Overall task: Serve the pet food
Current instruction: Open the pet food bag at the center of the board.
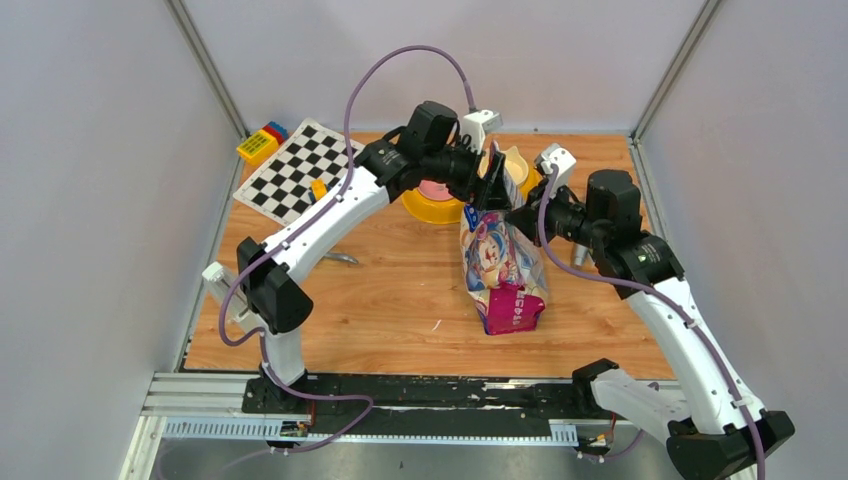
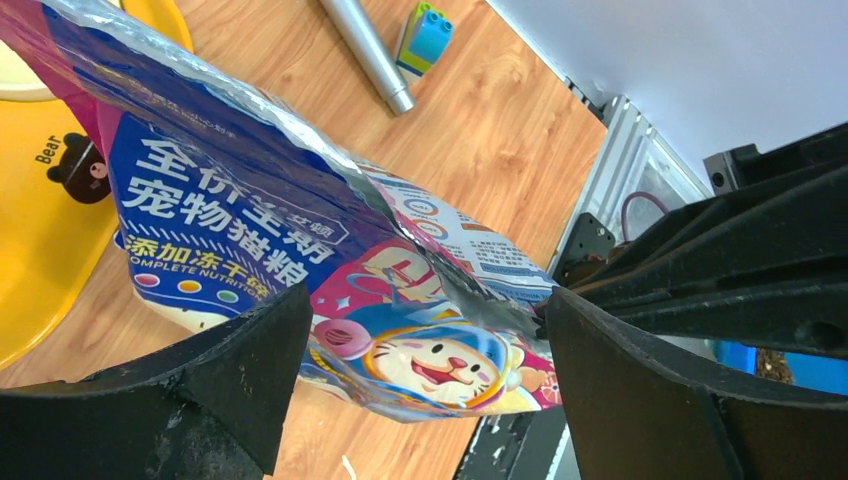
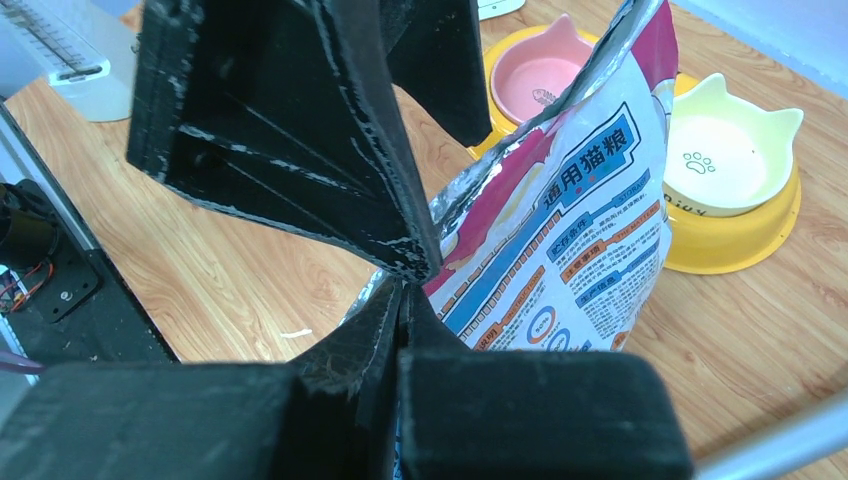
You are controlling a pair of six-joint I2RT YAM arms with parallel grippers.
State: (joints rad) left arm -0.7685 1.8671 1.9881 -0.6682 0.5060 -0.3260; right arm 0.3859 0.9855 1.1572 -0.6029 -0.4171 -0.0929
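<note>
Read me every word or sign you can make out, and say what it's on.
"宠物猫粮": pet food bag, front.
"OMPLETE NUTRITIO" (cut off by the edge): same front.
"通用猫粮": back of it, seen from the right wrist.
"Bear": yellow feeder.
Paw print sign: cream bowl.
Fish bone sign: pink bowl.
Fine print on the back: too small to read.

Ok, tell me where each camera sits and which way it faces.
Top: above, behind the robot, facing down at the table; left arm and right arm show.
Left wrist: on its arm, facing the bag past the open left gripper.
Right wrist: on its arm, facing the feeder; right gripper shut on the bag.
Shared: bag and feeder, in all three.
</note>
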